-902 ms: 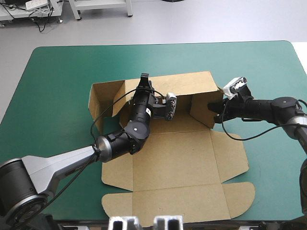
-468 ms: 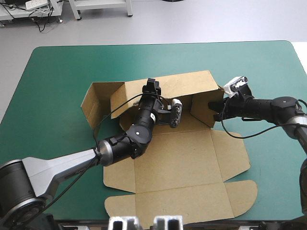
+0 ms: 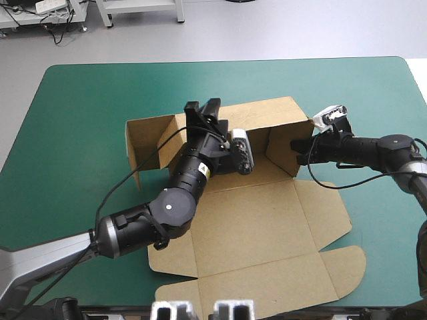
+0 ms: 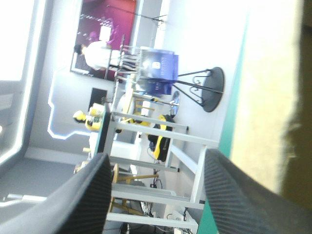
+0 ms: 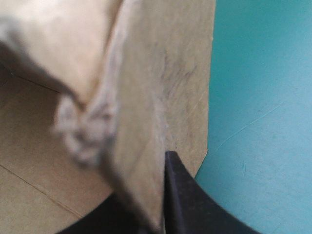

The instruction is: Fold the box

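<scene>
Looking at the box [image 3: 253, 227] now: brown board, spread across the middle of the teal-green tabletop [image 3: 80, 107], reaching down twd the near edge. Got the far wall standing, plus a flap up at the left end and a side wall up at the right, w/ lid & near flaps lying flat. Reckon on light, stiff stuff here: bends clean only along the creases, prob springs back if let go, prob slides easy on the cover. Not fragile as such, but could dent or tear at a corner if pinched hard. Best to grab by a free edge of a wall or flap, close to a crease, not mid-panel. Over to the right tool [image 3: 298, 152]: clamped on the box's right side wall, w/ board sandwiched betw the black fingers [image 5: 180, 195] in the right wrist view, reaching in from the tabletop's right side. Now the left tool [image 3: 203, 107]: spread wide, gripping nothing, raised above the far wall nr its left part, pointing off beyond the far edge, showing only room betw its fingers in the left wrist view. So: gripped on the right, clear of it on the left. Guessing next calls for the left one down on the far wall or the left flap.
</scene>
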Motion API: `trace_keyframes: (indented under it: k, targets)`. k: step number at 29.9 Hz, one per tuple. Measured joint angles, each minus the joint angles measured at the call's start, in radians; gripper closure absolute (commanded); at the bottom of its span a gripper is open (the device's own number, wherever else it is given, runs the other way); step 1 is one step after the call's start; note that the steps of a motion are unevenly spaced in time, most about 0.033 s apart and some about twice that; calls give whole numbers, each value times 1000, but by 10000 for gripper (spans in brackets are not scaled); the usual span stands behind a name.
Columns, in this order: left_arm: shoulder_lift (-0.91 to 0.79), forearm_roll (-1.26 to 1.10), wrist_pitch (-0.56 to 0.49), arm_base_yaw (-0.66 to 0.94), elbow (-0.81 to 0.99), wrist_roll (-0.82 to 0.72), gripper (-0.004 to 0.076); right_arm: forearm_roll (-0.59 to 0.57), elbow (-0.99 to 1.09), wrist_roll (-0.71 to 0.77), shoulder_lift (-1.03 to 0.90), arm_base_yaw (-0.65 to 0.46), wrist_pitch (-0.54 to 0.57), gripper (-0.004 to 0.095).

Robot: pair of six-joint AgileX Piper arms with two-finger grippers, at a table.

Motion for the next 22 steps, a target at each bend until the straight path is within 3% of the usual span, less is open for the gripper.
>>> trace_keyframes:
  k: [5,13,17,22]
  targets:
    - [-58,16,45,58,-58,-125,324,-32,0,52,-23,30,-14,911]
    - [-82,-37,66,404,-144,-285,369,-100,6,262,-135,138,-94,911]
    - [-82,-141,46,571,-168,-321,379,-260,-42,476,-150,189,-112,911]
    - [-82,-318,-3,762,-169,-340,379,-571,-180,817,-138,239,-41,911]
